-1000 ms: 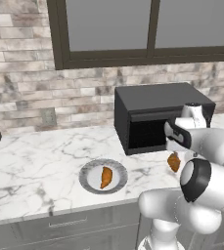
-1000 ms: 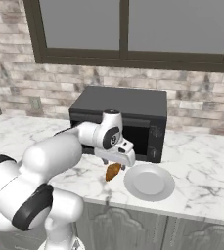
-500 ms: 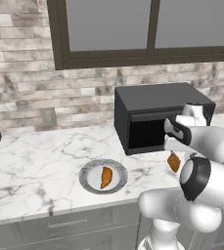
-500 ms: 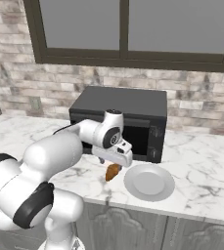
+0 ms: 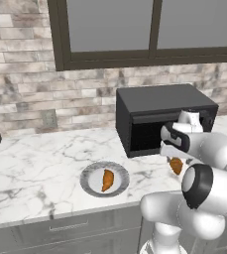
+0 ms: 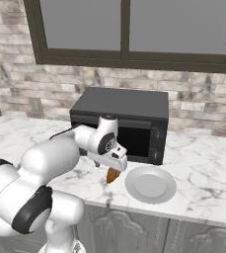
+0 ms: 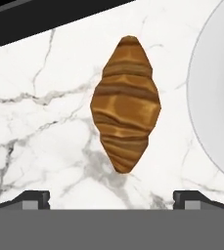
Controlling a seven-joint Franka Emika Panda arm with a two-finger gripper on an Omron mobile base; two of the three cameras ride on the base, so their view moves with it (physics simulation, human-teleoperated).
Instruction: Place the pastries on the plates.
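One pastry (image 5: pixel 107 179) lies on a grey-rimmed plate (image 5: pixel 88 178) at the counter's front left. The other pastry (image 7: pixel 125 105) rests on the marble in front of the microwave, also visible as a croissant (image 6: pixel 113 174) just left of a second, bare plate (image 6: pixel 132 186). That plate's rim (image 7: pixel 204 97) curves along the right of the hand view. My gripper (image 7: pixel 112 199) hangs open directly over the loose croissant (image 5: pixel 176 165), one fingertip on each side of it and apart from it. From the base cameras the gripper (image 6: pixel 111 163) sits just above the pastry.
A black microwave (image 5: pixel 164 116) stands against the brick wall right behind the gripper. The counter's front edge (image 6: pixel 149 210) runs close below the bare plate. Open marble (image 5: pixel 40 158) stretches to the left.
The hand has come down slightly toward the loose croissant. Its jaws stay wide, and both croissants and plates lie where they were.
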